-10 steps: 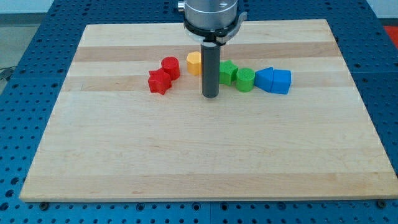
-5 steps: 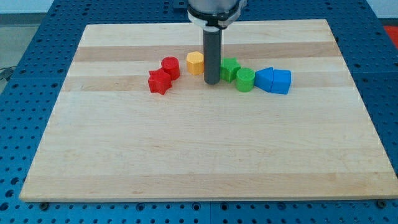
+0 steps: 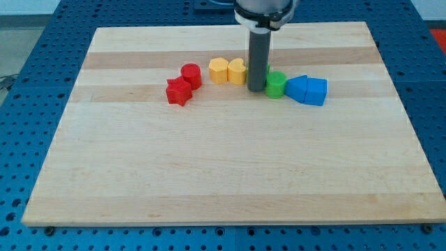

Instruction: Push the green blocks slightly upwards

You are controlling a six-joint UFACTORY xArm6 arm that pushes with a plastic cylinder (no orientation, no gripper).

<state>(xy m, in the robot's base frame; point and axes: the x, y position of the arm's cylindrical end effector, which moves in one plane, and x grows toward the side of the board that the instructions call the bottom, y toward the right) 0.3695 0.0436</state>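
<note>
Up near the top edge of the wooden board (image 3: 230, 174), my tip (image 3: 256, 90) stood in the middle of the row of blocks, planted just at the view's left of the green cylinder (image 3: 276, 85) and touching or nearly touching it. I carried no jaws at all, only the straight dark rod, so nothing was grasped or clenched. A second green block (image 3: 267, 71) showed only as a thin sliver at the rod's right edge, above the cylinder; its shape was hidden behind the rod. Just to the view's left of the rod sat two yellow blocks side by side: a yellow heart-like block (image 3: 237, 71) close against the rod, and a yellow hexagonal block (image 3: 219, 70) touching it on the far side. Farther toward the board's left edge lay the red cylinder (image 3: 191, 75) with the red star (image 3: 179, 91) touching it below and to the left. To the view's right of the green cylinder, the two blue blocks (image 3: 307, 90) sat pressed together, the nearer one touching or almost touching the cylinder.
</note>
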